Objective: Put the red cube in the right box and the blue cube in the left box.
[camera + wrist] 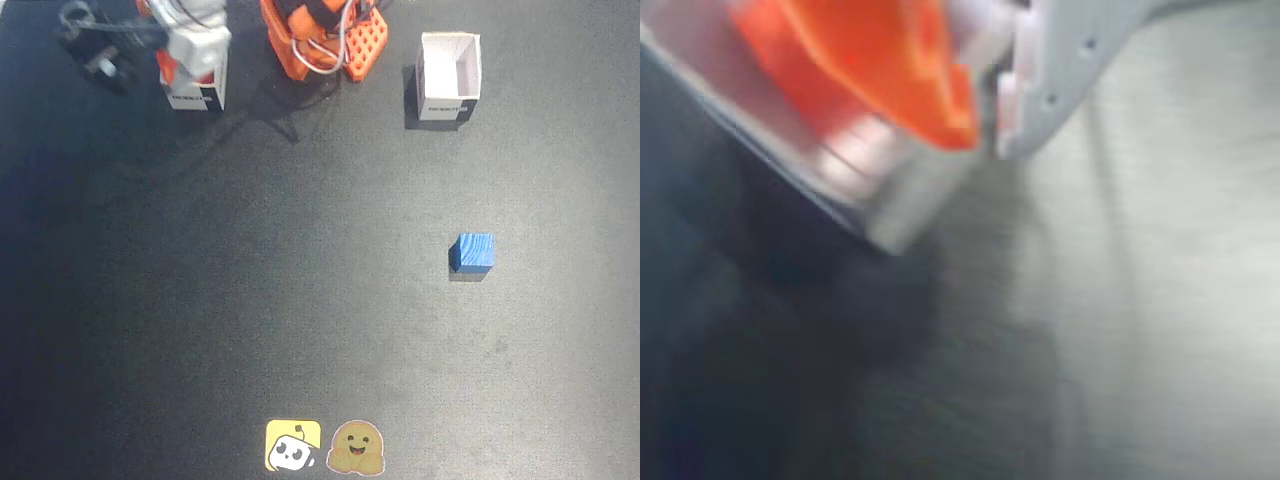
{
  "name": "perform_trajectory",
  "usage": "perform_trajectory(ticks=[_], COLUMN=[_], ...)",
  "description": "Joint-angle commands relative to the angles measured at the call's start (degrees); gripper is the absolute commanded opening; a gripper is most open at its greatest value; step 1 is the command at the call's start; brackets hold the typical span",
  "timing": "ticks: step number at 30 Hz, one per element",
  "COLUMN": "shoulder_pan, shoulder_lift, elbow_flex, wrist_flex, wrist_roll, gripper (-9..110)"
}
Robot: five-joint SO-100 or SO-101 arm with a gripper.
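Observation:
In the fixed view my gripper [193, 42] hangs right over the left white box [196, 92] at the top left and hides its opening. The blurred wrist view shows a red-orange shape, seemingly the red cube [865, 60], inside that box's white wall [875, 190], with the orange finger [1065, 55] right beside it. The jaws are shut and do not hold it. The blue cube [472, 253] sits alone on the black mat at the right. The right white box [449, 75] stands open and empty at the top right.
The orange arm base [320, 35] with its cables stands between the two boxes. A black part [95, 45] juts out at the top left. A yellow sticker [293, 445] and a brown smiley sticker [357, 447] lie at the mat's front edge.

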Motion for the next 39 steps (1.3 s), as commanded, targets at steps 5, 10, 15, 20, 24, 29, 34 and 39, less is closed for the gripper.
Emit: perform_trajectory(ticks=[5,10,15,20,24,29,34,39], shoulder_pan=[-20.4,-33.1,-42.2,-49.4,-54.8,-59.2,-61.8,-62.5], shoulder_lift=[10.4,22.4,25.6,25.7,25.8,25.8,25.8,25.8], elbow_flex=[0.3,3.5,5.5,5.6,6.6,7.5,9.6,12.2], wrist_flex=[3.0,6.3,7.6,7.4,6.5,5.5,3.5,0.9], wrist_roll=[6.3,8.5,10.5,9.6,9.6,9.1,10.1,10.5], gripper=[0,0,0,0,0,0,0,0])
